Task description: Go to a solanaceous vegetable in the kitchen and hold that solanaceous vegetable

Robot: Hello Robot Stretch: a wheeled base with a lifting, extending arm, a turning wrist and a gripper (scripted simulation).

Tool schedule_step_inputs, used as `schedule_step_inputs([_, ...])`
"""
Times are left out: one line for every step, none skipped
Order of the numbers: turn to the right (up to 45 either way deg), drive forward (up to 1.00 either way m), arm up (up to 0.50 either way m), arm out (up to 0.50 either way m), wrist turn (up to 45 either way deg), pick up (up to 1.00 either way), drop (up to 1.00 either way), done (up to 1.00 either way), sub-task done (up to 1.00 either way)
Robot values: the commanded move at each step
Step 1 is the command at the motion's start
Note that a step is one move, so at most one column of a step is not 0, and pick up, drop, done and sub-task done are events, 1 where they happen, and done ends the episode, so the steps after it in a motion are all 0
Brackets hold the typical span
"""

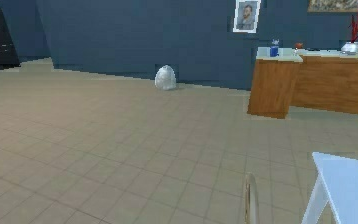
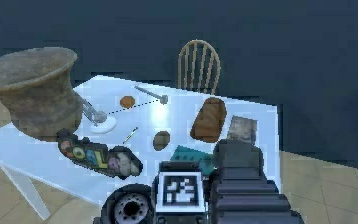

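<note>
The claw [image 2: 127, 204] shows as a dark rounded body at the bottom of the arm side view, just left of the white square marker [image 2: 184, 192] on the dark arm [image 2: 249, 190]. Its far end is lost against things lying on the pale blue table [image 2: 182, 112], so I cannot tell whether it holds anything. The likely target, a small brown oval thing [image 2: 161, 138] that I judge to be a potato, lies on the table farther up the picture from the claw and slightly to the right, near it but apart. It is slightly oval, and its long axis runs from lower left to upper right but should matter little. Around it the room is tight. A thin grey stick [image 2: 130, 133] is just beside it on the left, and a dark long object with coloured marks [image 2: 87, 153] lies lower left. A teal flat thing [image 2: 192, 155] lies just below it on the right, and a brown bread loaf [image 2: 209, 118] lies to its right. A big brown clay pot [image 2: 32, 90] takes the table's left end, and a wooden chair [image 2: 199, 65] stands behind the far edge. In the forward view the tan tiled floor [image 1: 107, 140] is free for driving, with a white table corner [image 1: 337, 180] at the lower right.
</note>
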Motion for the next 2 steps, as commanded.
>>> schedule_step_inputs([0.0, 0.0, 0.0, 0.4, 0.0, 0.0, 0.0, 0.0, 0.0])
schedule_step_inputs([0.0, 0.0, 0.0, 0.0, 45.0, 0.0, 0.0, 0.0, 0.0])
